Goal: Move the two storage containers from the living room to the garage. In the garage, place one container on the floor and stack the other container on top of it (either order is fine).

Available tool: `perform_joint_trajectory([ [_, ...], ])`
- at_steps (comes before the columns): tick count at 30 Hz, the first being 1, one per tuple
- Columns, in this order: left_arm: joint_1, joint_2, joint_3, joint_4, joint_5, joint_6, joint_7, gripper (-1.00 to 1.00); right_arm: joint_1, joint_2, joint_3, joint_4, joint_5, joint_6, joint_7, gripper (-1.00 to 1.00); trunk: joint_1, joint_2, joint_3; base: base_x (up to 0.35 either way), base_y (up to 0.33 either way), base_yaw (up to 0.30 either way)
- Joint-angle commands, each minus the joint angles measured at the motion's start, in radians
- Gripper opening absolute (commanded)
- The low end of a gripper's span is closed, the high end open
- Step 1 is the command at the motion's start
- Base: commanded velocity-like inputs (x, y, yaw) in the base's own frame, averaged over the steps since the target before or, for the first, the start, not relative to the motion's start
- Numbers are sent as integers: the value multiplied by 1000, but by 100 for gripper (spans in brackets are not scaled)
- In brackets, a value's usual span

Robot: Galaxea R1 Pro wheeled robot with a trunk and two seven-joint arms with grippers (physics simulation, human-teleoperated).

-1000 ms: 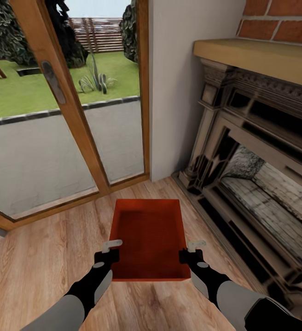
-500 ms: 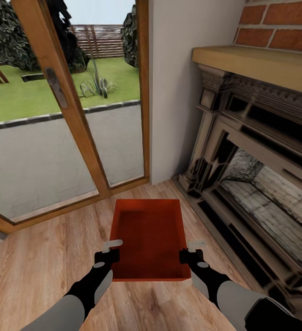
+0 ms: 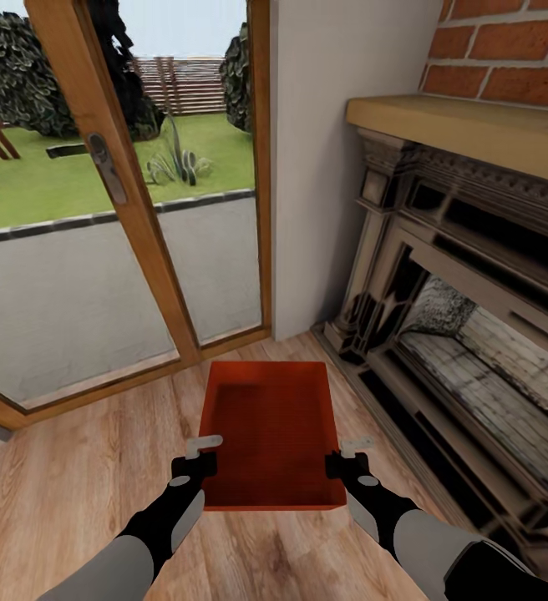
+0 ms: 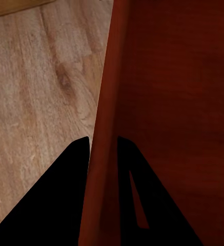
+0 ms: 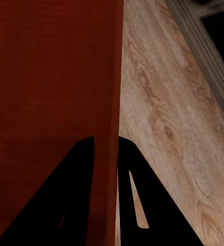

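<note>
One orange-red storage container [image 3: 270,430] hangs above the living room's wood-plank floor, held level between my two arms with its open side up. My left gripper [image 3: 200,451] is shut on its left wall, which runs between the dark fingers [image 4: 65,205] in the left wrist view as a thin red wall [image 4: 104,154]. On the opposite side my right gripper [image 3: 351,451] is shut on the right wall [image 5: 112,154], with one finger [image 5: 76,200] inside the bin. The container is empty.
A wood-framed glass door [image 3: 124,209] with a handle [image 3: 107,169] stands ahead on the left, garden beyond. A pale wall corner [image 3: 324,167] rises straight ahead. The red-brick fireplace [image 3: 474,334] with its mantel [image 3: 466,125] fills the right. Plank floor [image 3: 57,484] lies open at left.
The whole view has shifted slightly downward as the camera tilted up; the container and both grippers keep their hold and place relative to me.
</note>
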State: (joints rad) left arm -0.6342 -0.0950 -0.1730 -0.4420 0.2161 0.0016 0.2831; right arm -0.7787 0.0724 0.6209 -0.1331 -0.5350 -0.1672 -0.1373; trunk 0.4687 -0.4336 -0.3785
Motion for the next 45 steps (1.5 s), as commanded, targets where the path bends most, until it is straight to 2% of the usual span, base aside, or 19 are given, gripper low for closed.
perform_joint_trajectory([
  [1, -1, -5, 4, -5, -12, 0, 10, -100, -1, 9, -1, 6, -25, -6, -3, -100, 0, -2, 0, 0, 0, 0],
  [45, -1, -3, 3, -4, -11, 0, 10, -100, -1, 9, -9, 5, -23, 18, -4, -100, 0, -2, 69, 0, 0, 0],
])
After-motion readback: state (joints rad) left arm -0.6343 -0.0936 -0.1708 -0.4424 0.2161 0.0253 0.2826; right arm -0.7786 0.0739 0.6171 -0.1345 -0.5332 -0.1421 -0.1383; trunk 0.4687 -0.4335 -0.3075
